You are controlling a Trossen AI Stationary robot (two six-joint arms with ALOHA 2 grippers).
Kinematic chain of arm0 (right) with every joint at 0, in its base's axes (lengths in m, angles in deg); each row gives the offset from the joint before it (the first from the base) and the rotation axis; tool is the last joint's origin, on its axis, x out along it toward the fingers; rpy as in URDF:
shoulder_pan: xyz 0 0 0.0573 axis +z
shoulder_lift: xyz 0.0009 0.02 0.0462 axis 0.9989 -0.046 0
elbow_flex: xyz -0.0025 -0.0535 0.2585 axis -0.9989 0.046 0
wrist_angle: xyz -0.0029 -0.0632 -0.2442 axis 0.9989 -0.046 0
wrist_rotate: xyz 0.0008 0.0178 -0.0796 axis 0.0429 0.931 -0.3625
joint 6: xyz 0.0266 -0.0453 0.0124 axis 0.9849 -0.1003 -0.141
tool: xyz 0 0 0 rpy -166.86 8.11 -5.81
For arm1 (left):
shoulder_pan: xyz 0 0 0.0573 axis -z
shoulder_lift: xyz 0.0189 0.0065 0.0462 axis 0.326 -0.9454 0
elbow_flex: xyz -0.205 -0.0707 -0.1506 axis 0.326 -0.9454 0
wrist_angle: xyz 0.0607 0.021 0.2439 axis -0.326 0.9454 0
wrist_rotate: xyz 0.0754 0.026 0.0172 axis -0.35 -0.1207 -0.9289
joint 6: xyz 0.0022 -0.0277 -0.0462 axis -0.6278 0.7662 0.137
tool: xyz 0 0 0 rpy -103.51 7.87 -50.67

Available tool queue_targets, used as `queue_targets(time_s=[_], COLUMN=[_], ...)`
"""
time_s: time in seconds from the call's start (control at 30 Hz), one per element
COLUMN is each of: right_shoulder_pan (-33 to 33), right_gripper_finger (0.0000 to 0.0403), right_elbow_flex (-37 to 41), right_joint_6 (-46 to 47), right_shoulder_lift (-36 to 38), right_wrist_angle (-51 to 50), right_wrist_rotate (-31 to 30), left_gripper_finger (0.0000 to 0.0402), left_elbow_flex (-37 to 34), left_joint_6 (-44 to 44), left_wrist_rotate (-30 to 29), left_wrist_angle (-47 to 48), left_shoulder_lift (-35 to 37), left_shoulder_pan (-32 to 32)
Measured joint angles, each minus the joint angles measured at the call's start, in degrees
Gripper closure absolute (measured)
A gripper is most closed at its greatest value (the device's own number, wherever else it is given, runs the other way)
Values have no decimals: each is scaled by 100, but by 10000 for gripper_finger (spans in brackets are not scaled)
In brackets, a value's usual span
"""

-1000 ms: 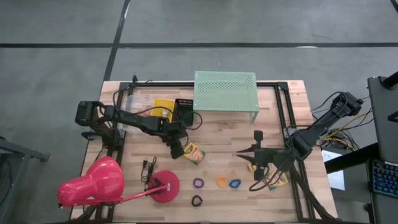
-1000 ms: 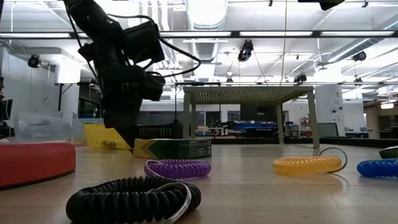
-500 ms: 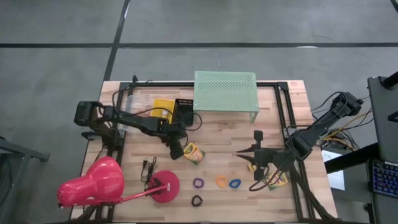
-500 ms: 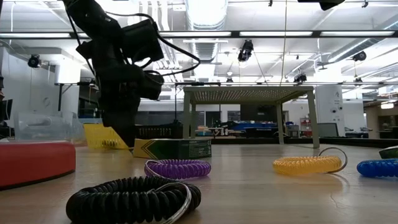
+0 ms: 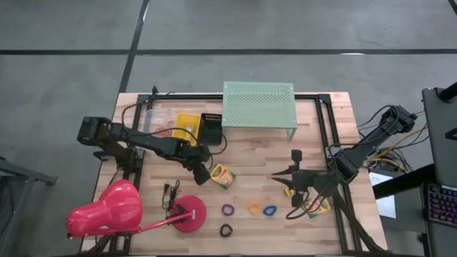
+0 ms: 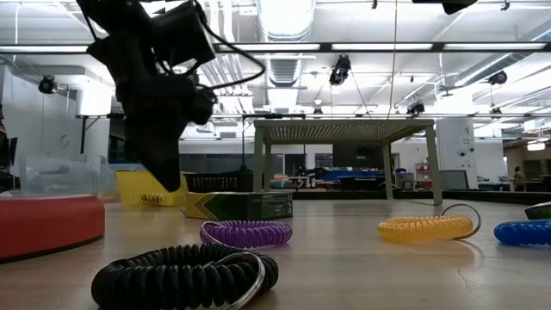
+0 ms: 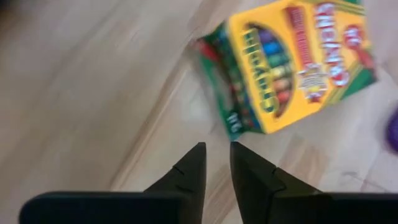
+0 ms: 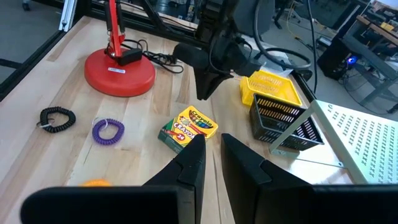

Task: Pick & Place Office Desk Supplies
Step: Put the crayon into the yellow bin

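Lying flat, the crayon box (image 5: 222,175) runs diagonally, just beside the left claw (image 5: 202,175), fingers narrowly parted, empty.

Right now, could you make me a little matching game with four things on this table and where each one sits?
Things:
1. crayon box
2. black ring loop
3. blue ring loop
4. yellow bin

Places:
A. beside the mint-green shelf, at the table's far side
B. nearest the table's front edge, below the purple ring loop
C. just right of the orange ring loop
D. lying flat right beside the left tool

Pairs: 1-D, 2-B, 3-C, 4-A
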Motion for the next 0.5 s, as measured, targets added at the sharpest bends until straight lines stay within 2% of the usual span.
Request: queue_targets(time_s=[0.23, 0.5], right_shoulder_pan=[-1, -2], right_gripper_finger=[355, 355], right_elbow_flex=[0, 0], right_joint_6=[0, 0], right_shoulder_lift=[-2, -1], right_wrist_angle=[0, 0], right_wrist_rotate=[1, 0], left_gripper_finger=[316, 305], left_elbow_flex=[-376, -430], left_joint_6=[225, 293], left_wrist_rotate=[0, 1], left_wrist_angle=[-456, -593], left_shoulder_lift=[0, 0], left_shoulder_pan=[-1, -6])
